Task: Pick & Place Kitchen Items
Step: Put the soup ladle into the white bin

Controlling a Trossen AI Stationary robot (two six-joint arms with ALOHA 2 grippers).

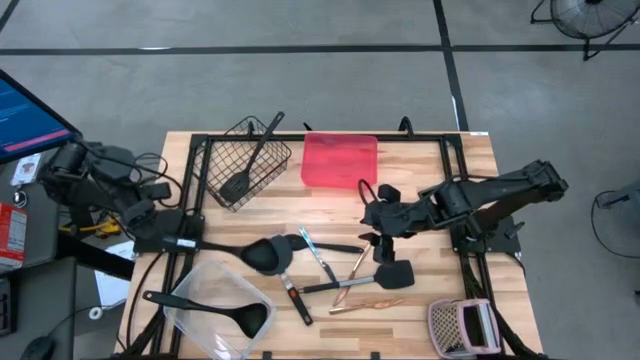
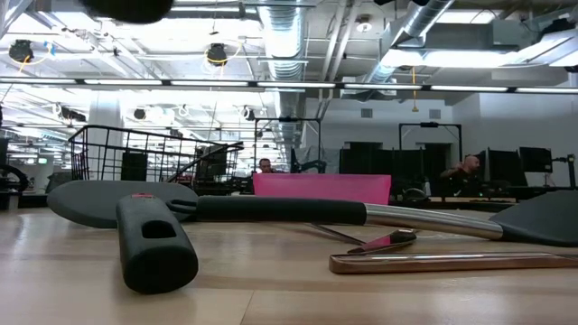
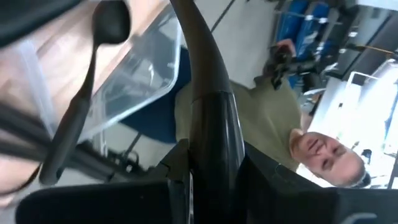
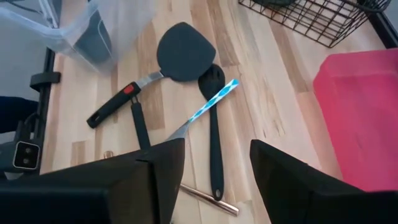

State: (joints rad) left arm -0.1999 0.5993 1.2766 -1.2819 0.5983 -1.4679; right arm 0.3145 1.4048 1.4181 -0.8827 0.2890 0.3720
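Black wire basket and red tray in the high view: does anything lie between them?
Nothing does. In the high view, the strip of table between the black wire basket and the red tray is bare wood.

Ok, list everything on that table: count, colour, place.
wire basket: one, black, far left; one black spatula inside
tray: one, red, far centre
tub: one, clear, near left; one black spoon inside
loose utensils: several, mostly black, centre
copper sticks: a few, near centre
mesh item: one, pinkish, near right corner
left hand: left edge, shut on black ladle
right hand: open, over the centre
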